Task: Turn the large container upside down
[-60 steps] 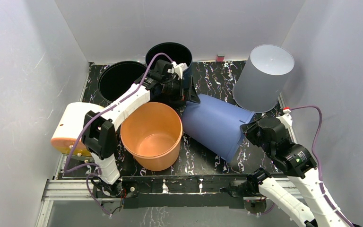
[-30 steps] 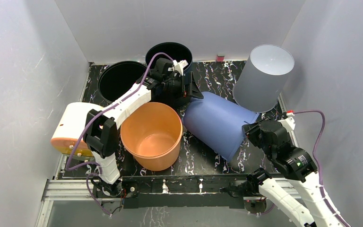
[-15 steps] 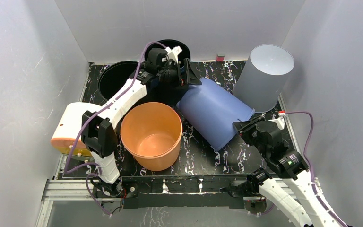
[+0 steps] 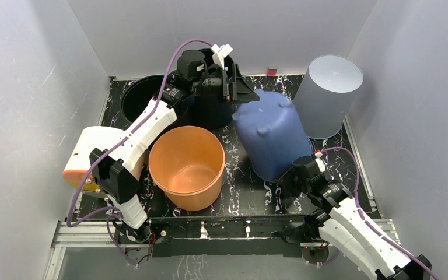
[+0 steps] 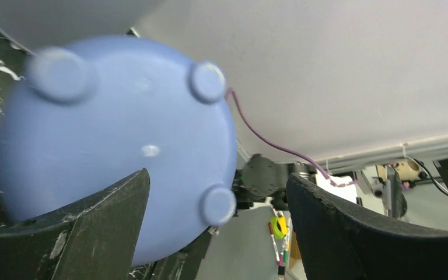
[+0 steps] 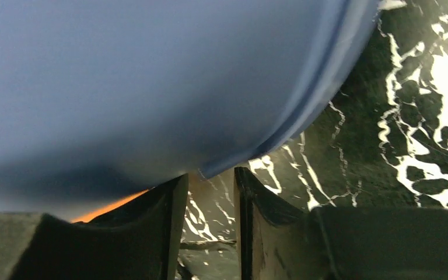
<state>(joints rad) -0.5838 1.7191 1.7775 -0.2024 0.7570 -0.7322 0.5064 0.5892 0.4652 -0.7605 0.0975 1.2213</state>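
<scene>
The large container [image 4: 271, 137] is blue and stands almost upside down on the table's right half. Its footed base faces up, tilted toward the back left. My left gripper [image 4: 244, 88] hovers open at that base. In the left wrist view the round blue base [image 5: 111, 134] with its knobs fills the space ahead of the left gripper [image 5: 216, 224], held by neither finger. My right gripper [image 4: 284, 178] is low at the container's near rim. In the right wrist view the right gripper [image 6: 210, 195] stands narrowly open, only marbled table in the gap. The blue rim [image 6: 280, 128] ends just above the tips.
An upright orange container [image 4: 186, 166] stands just left of the blue one. A grey container [image 4: 326, 93] sits upside down at the back right. Two black containers [image 4: 146, 96] stand at the back left. A white and orange one [image 4: 87, 154] lies against the left wall.
The blue container has swung from lying on its side to standing base up. My left gripper rose toward the back. My right gripper dropped to the near rim and its jaws parted a little.
</scene>
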